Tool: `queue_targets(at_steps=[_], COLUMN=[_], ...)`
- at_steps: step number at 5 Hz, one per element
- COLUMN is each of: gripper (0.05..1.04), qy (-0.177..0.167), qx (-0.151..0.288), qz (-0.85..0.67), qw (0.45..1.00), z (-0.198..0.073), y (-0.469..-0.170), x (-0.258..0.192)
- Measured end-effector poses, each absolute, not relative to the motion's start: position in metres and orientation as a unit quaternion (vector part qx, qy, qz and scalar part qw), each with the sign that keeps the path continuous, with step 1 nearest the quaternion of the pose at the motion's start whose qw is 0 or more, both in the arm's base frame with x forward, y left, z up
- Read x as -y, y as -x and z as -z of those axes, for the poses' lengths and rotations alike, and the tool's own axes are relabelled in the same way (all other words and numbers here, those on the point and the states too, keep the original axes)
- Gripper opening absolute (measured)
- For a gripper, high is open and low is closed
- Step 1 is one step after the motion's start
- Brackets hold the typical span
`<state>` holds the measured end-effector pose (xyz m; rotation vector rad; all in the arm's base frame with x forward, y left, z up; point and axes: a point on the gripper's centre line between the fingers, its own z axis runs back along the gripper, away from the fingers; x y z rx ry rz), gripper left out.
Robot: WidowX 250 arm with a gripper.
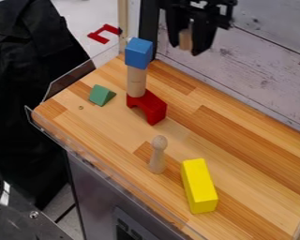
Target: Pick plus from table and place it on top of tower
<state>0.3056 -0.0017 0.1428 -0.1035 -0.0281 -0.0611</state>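
High at the top of the camera view, right of the tower, my gripper (186,48) hangs above the table's back part. It is shut on a small light wooden piece (185,39); its jaws hide much of that piece, and I cannot tell whether it is plus-shaped. The tower stands on the table to the left: a red arch block (151,108) at the bottom, a wooden cylinder (136,82) upright on one end of it, and a blue cube (138,54) on top. The held piece is apart from the blue cube.
A green triangular block (101,95) lies left of the tower. Toward the front are an upright wooden peg figure (157,155) and a yellow block (198,185). A clear rail edges the wooden table (240,164), with a pale wall behind. A red piece (103,33) lies beyond the table.
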Motion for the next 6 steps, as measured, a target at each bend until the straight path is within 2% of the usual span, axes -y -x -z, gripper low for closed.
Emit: queue_targets(at_steps=[3,6], gripper=[0.462,0.462], qy=[0.031,0.046], qx=[-0.010,-0.058], qz=[-0.061,-0.113], qw=[0.998,0.991], z=[-0.147,-0.120], y=[-0.292,-0.304], x=[-0.042,-0.058])
